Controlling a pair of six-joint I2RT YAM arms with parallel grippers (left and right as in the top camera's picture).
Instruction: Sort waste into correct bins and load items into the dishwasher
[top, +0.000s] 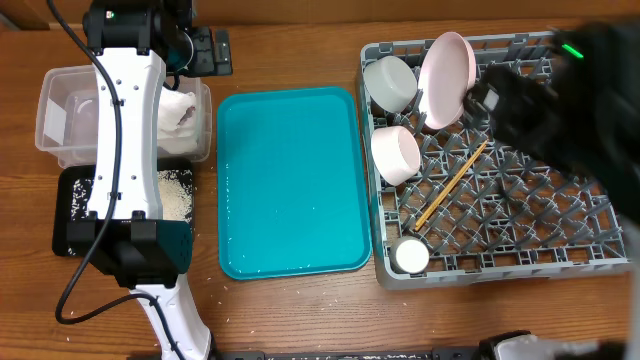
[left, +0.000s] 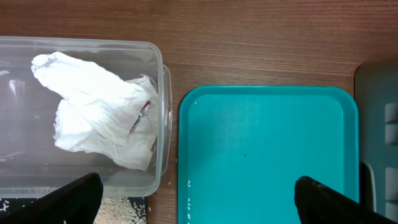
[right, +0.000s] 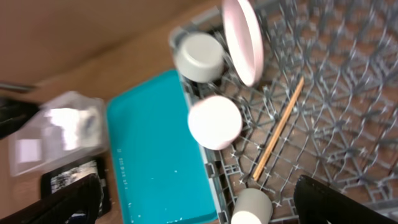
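Napkin (left: 99, 118) crumpled inside clear tub (left: 158, 93), paper waste binned | rice grains (top: 178, 195) on black tray (top: 62, 240), kept separate | left gripper (left: 199, 202) spread, empty, over tub edge and teal tray (left: 267, 155) | plate (top: 447, 65) on edge between pegs, bowls (top: 390, 80), chopsticks (top: 450, 185), cup (top: 410, 255) in dish rack (top: 520, 272) | right gripper (right: 199, 199) spread, empty, above rack

A clear tub (left: 158, 93) sits at the left on the wooden table (left: 249, 37), holding a crumpled white napkin (left: 93, 109) with a small reddish-brown stain. Just beside it to the right lies a teal tray (left: 267, 143). The left gripper (left: 199, 202) shows dark fingertips (left: 78, 199) at the bottom corners, spread wide. Pale rice grains (left: 118, 208) show just below the tub, and a grey rack (left: 376, 124) edges the right side
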